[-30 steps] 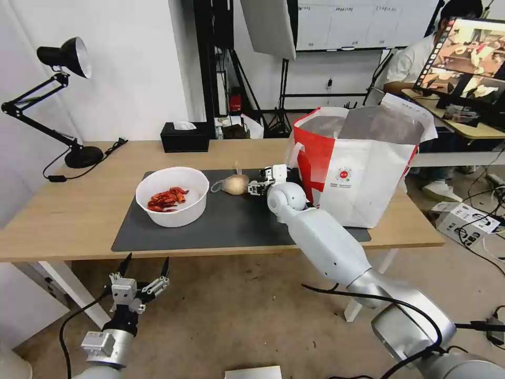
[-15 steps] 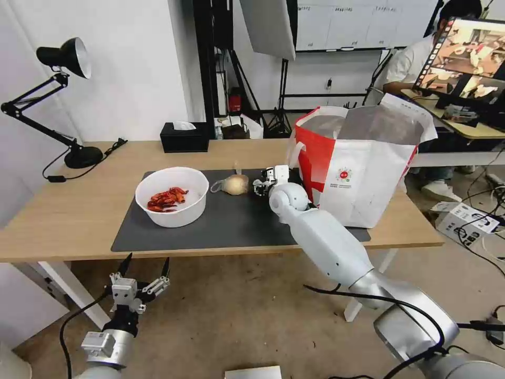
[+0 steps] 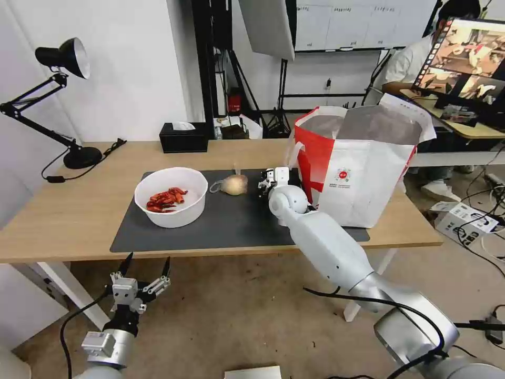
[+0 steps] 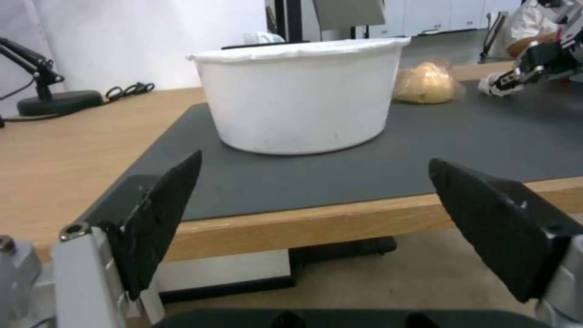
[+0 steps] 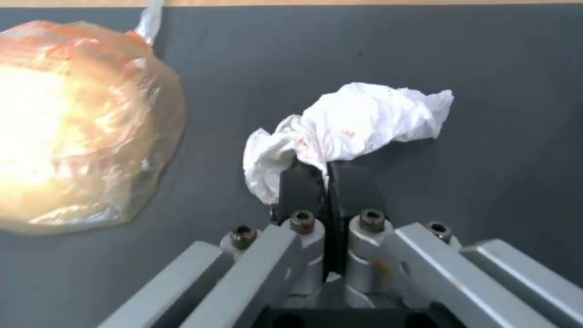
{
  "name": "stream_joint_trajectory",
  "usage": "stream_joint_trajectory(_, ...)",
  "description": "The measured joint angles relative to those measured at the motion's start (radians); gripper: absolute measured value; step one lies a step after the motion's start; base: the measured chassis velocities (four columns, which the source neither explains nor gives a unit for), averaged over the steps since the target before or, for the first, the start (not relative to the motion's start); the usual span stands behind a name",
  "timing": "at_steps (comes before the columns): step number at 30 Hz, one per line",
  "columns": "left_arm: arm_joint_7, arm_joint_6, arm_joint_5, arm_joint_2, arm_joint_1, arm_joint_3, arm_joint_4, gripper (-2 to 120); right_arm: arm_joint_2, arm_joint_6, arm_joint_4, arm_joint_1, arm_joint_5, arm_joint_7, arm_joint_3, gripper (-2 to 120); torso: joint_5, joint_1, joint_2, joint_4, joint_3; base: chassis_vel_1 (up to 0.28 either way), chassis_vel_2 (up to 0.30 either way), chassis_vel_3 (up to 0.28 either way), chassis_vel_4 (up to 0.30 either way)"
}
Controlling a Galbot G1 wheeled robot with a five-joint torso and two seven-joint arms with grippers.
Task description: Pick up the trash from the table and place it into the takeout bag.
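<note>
Right tool [image 5: 328, 171] is down on the mat [image 5: 486, 68], fingers pinched tight on the near end of the tissue [image 5: 352, 123]. The tissue's long axis runs away from the tool, slanting off past its tips. Knotted bag [image 5: 73, 123] lies just beside the tool; takeout bag [image 3: 363, 163] stands near it. Left tool [image 3: 139, 273] hangs spread wide below the bench [image 3: 68, 210] edge, facing the bowl [image 4: 298, 95].

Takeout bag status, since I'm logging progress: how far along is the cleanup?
Early. Nothing can be seen inside the takeout bag from here. In hand: the right gripper is shut on the crumpled tissue, low over the mat. Left: the white bowl of red shells and the knotted bag. The left gripper waits open below the table edge.
</note>
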Motion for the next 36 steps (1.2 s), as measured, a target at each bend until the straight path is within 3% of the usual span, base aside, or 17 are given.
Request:
stream_joint_trajectory(6,0.0,0.0,0.0,0.0,0.0,0.001,-0.002,100,-0.014,0.052,0.064,-0.029,-0.055,0.012,0.004,0,0.0001,0.0,0.0,0.0001,0.0,0.0,0.0,0.0,0.0)
stream_joint_trajectory(14,-0.001,-0.001,-0.001,0.002,0.002,-0.006,-0.01,100,-0.106,0.146,0.311,-0.109,-0.142,0.054,0.001,0,0.0002,0.0,0.0,-0.0002,0.0,0.0,0.0,0.0,0.0)
stream_joint_trajectory(16,-0.001,-0.001,-0.001,0.001,0.003,-0.007,-0.011,100,-0.153,0.165,0.419,-0.154,-0.153,0.07,0.001,0,0.0,0.0,0.0,-0.0003,0.0,0.0,0.0,0.0,0.0)
stream_joint_trajectory(22,-0.002,-0.001,-0.001,-0.004,-0.001,-0.007,-0.01,100,-0.215,0.27,0.575,-0.253,-0.225,0.028,0.029,0,0.0,0.0,0.0,-0.0004,0.0,0.0,0.0,0.0,0.0)
stream_joint_trajectory(28,-0.003,0.0,-0.002,-0.004,-0.003,-0.012,-0.011,100,-0.235,0.345,0.641,-0.309,-0.278,-0.021,0.064,0,0.0001,0.0,0.0,-0.0004,0.0,0.0,0.0,0.0,0.0)
stream_joint_trajectory(34,-0.003,0.0,-0.002,-0.007,0.008,-0.017,-0.017,100,-0.242,0.544,0.668,-0.325,-0.368,-0.102,0.128,0,0.0001,0.0,0.0,-0.0004,0.0,0.0,0.0,0.0,0.0)
stream_joint_trajectory(36,-0.003,0.0,-0.002,-0.007,0.008,-0.017,-0.018,100,-0.241,0.56,0.667,-0.32,-0.374,-0.102,0.132,0,0.0001,0.0,0.0,-0.0003,0.0,0.0,0.0,0.0,0.0)
